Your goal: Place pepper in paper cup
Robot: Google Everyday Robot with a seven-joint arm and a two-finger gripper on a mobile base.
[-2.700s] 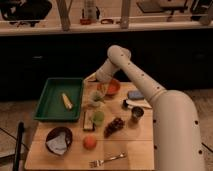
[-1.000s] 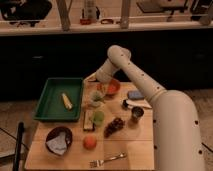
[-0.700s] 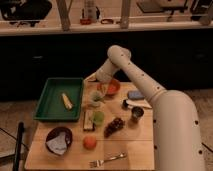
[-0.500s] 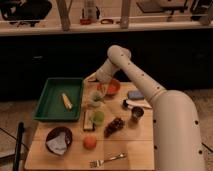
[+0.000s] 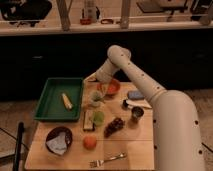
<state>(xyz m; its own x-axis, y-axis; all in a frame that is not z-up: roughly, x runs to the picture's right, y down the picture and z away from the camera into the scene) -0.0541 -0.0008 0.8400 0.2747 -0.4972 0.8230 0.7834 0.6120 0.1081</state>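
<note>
The paper cup is small and pale. It stands on the wooden table, just right of the green tray. A slim dark green shape, which looks like the pepper, sticks up out of the cup. My gripper hangs right over the cup, at the pepper's upper end, with the white arm reaching in from the right. I cannot tell whether the gripper still touches the pepper.
A corn cob lies in the tray. Around the cup are a lime-green cup, an orange bowl, grapes, a dark metal cup, a blue object, a dark bowl, an orange fruit and a fork.
</note>
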